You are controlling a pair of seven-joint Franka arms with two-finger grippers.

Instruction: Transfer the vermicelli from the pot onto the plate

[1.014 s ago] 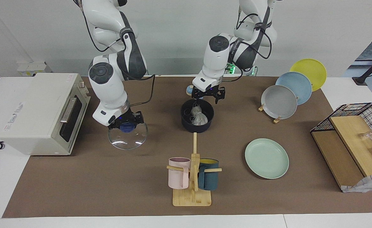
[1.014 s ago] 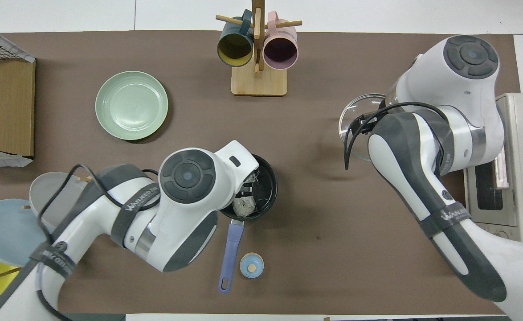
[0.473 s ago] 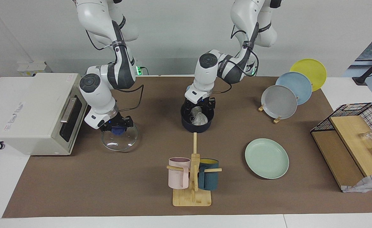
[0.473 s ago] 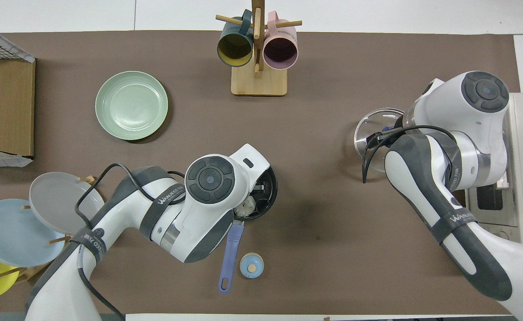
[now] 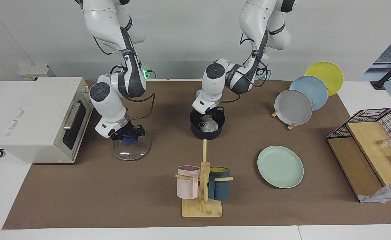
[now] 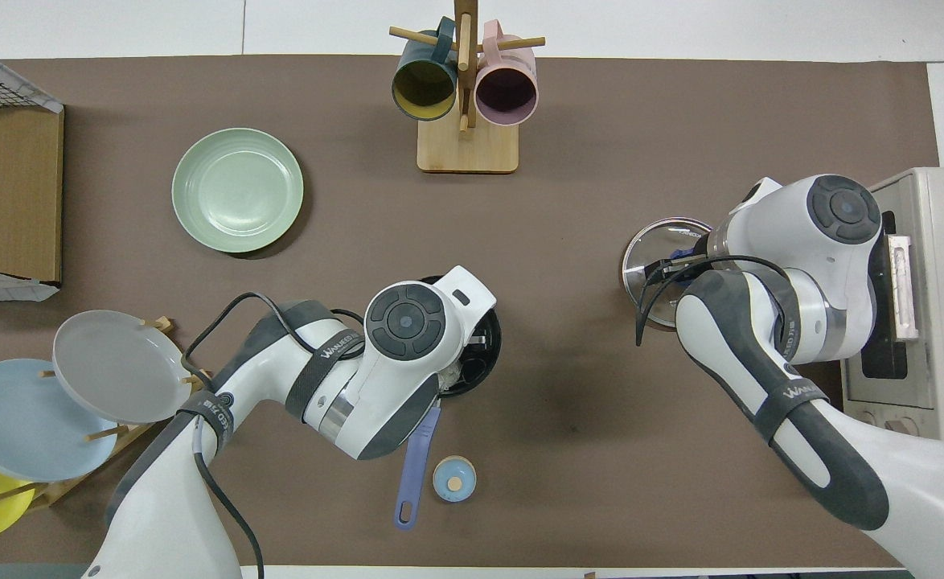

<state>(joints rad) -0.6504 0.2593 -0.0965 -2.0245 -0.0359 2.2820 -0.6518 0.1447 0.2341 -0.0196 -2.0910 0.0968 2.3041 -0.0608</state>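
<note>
The dark navy pot [image 5: 207,132] stands mid-table, its blue handle [image 6: 416,463] pointing toward the robots. The whitish vermicelli [image 5: 210,125] lies in it. My left gripper [image 5: 209,117] is down inside the pot with its fingers apart on either side of the tangle; in the overhead view my arm covers most of the pot [image 6: 487,355]. The mint-green plate [image 5: 280,166] lies empty, farther from the robots, toward the left arm's end; it also shows in the overhead view [image 6: 237,190]. My right gripper [image 5: 127,134] is shut on the blue knob of the glass lid [image 5: 131,150].
A toaster oven [image 5: 45,116] stands at the right arm's end. A mug rack [image 5: 202,190] stands farther out than the pot. Grey [image 5: 293,107], blue and yellow plates lean in a rack. A wire basket [image 5: 375,146] holds wooden boards. A small blue disc [image 6: 453,480] lies by the handle.
My left gripper has come down from above the pot into it, around the vermicelli. My right gripper has lowered the glass lid toward the table and shifted it a little.
</note>
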